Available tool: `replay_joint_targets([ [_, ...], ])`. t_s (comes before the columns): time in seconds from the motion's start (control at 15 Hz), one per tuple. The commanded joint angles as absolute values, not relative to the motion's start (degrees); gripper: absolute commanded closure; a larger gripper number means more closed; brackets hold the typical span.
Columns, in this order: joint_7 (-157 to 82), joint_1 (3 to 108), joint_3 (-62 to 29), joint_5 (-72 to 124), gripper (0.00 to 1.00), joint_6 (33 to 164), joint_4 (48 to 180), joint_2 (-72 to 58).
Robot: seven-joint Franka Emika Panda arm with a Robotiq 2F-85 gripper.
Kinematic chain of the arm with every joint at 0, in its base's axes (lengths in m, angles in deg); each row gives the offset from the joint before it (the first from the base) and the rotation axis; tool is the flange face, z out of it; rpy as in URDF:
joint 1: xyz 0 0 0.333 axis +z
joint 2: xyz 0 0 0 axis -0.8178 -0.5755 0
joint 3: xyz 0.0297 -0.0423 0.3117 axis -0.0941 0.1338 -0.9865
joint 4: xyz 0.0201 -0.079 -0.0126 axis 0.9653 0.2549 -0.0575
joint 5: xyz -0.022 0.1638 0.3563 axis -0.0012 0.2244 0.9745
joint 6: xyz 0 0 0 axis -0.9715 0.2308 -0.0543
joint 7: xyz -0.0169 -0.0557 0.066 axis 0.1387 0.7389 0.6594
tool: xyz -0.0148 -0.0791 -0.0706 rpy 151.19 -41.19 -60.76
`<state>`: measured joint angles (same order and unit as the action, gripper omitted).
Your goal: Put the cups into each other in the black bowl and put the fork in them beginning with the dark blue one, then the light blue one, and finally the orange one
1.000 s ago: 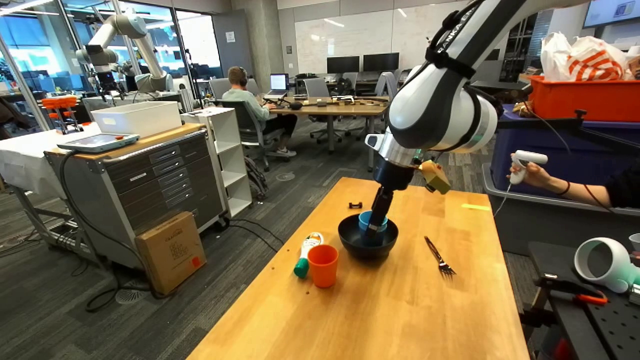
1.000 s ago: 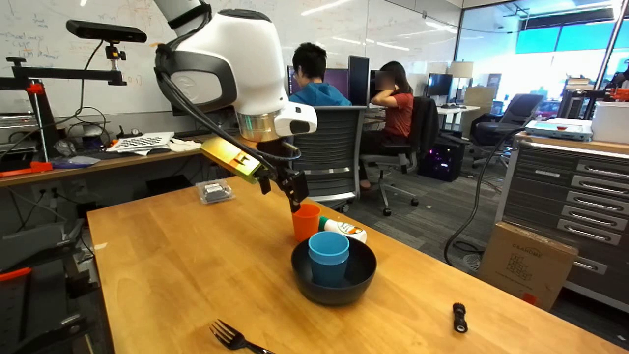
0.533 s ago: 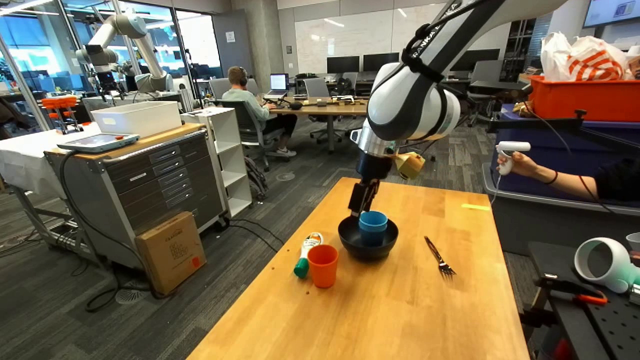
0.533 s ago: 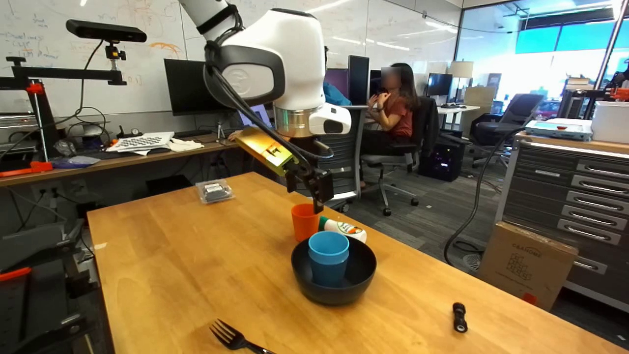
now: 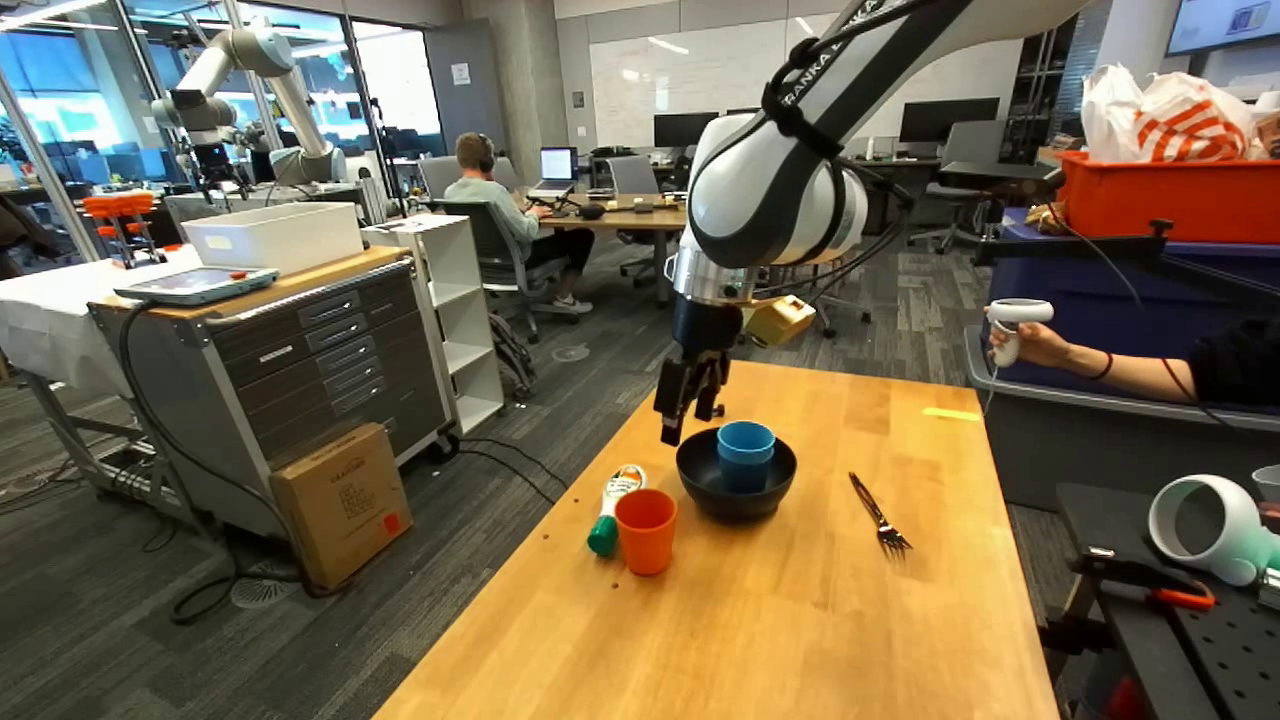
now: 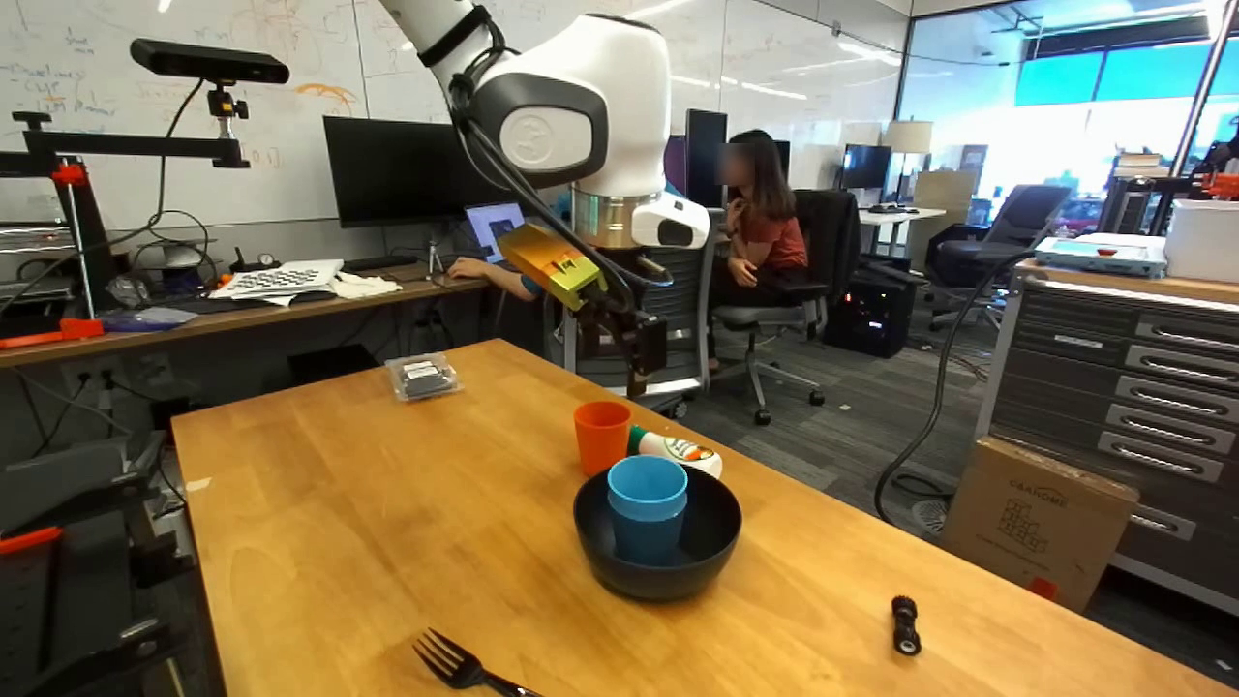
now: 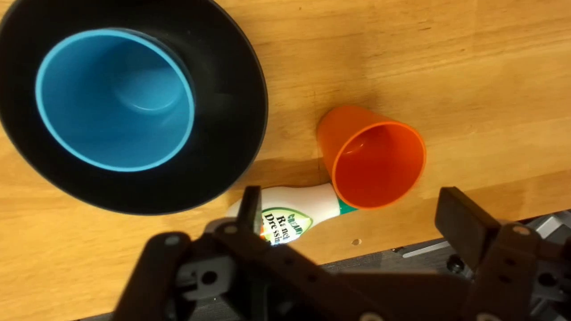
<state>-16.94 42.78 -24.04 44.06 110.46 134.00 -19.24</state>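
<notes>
The light blue cup (image 5: 746, 437) sits inside the dark blue cup (image 5: 744, 476), both upright in the black bowl (image 5: 700, 492). The same stack shows in an exterior view with the light blue cup (image 6: 649, 481) above the dark blue cup (image 6: 649, 542). In the wrist view the light blue cup (image 7: 116, 102) hides nearly all of the dark one. The orange cup (image 5: 646, 532) stands upright on the table beside the bowl, also in the wrist view (image 7: 379, 165). The fork (image 5: 880, 515) lies on the table. My gripper (image 5: 690, 424) is open and empty, above the table's edge side near the bowl and orange cup.
A white dressing bottle with green cap (image 7: 294, 205) lies against the orange cup, close to the bowl. A small black object (image 6: 905, 624) and a clear packet (image 6: 423, 376) lie on the table (image 5: 780, 620). The table edge runs just past the bottle.
My gripper has moved off from the bowl and upward, toward the table edge by the bottle and orange cup. The cups, bowl and fork have not moved.
</notes>
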Motion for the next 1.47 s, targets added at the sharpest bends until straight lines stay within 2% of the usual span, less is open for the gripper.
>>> replay_joint_targets([
  [0.0, -21.3, 44.6, -22.0, 41.1, 0.0, 108.1, 129.6, -22.6],
  [0.8, -23.4, 45.9, -22.2, 40.1, 0.0, 108.8, 127.9, -26.6],
  [1.4, -29.9, 49.3, -19.0, 35.6, 0.0, 108.4, 127.6, -28.2],
])
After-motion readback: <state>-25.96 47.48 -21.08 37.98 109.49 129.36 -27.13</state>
